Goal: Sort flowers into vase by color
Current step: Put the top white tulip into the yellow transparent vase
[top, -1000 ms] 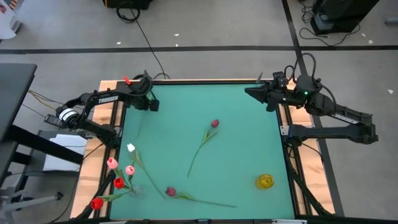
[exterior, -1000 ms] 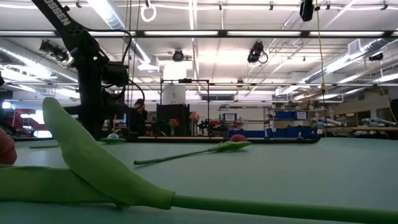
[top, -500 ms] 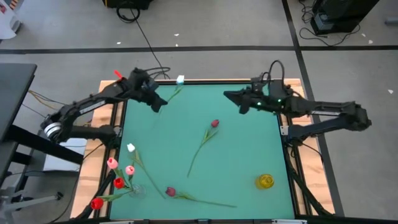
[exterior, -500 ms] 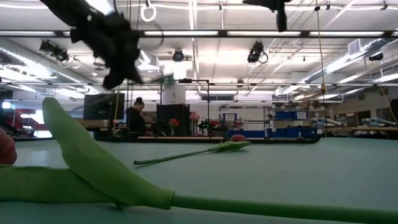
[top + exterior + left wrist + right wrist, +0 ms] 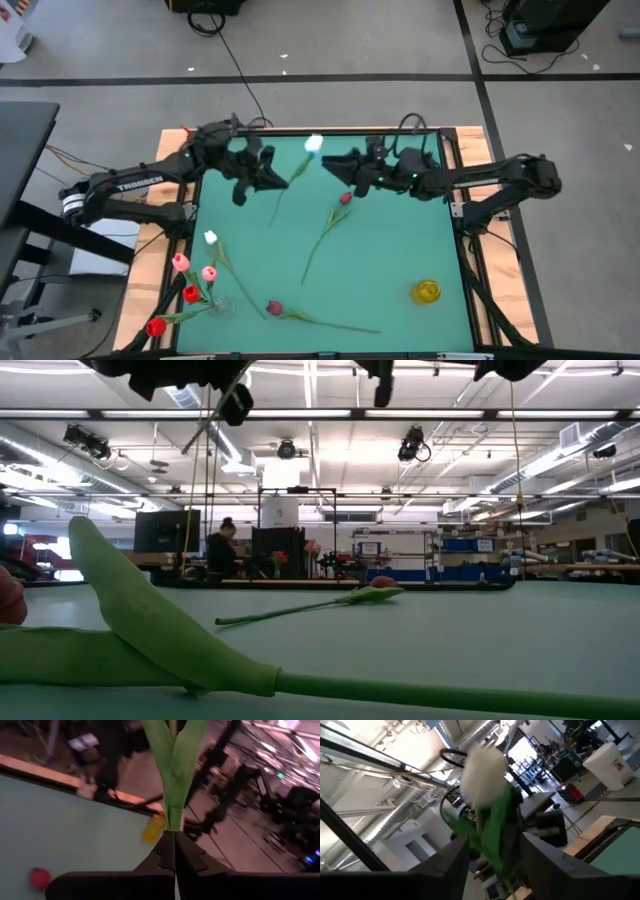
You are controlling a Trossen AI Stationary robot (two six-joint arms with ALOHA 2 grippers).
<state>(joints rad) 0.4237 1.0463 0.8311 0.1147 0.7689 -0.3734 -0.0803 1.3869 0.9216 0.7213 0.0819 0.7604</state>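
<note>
Over the far half: counter (image 5: 400, 250) is green-topped, and both arms have swung in from the far corners to meet above it since a second ago.
Left arm: my left gripper (image 5: 275, 180) has its jaws pinched shut on the stem of a white tulip (image 5: 313, 145), lifted off the counter with its head toward the right arm.
Right arm: my right gripper (image 5: 332, 166) sits just beside that white head, jaws spread; the right wrist view shows the bloom between them, not yet clamped.
What changed: the tulip has travelled from the far edge to mid-air between the arms, and the right jaws have just widened. I judge this a handover in progress.
Room: bare counter lies below the meeting point; a red tulip (image 5: 345, 198) lies just nearer.
Near left corner: a clear vase (image 5: 221, 305) with pink and red heads, a white one beside it.
Near right: yellow vase (image 5: 426, 291), well apart.
Near edge: a maroon tulip (image 5: 274, 308) lies flat.
</note>
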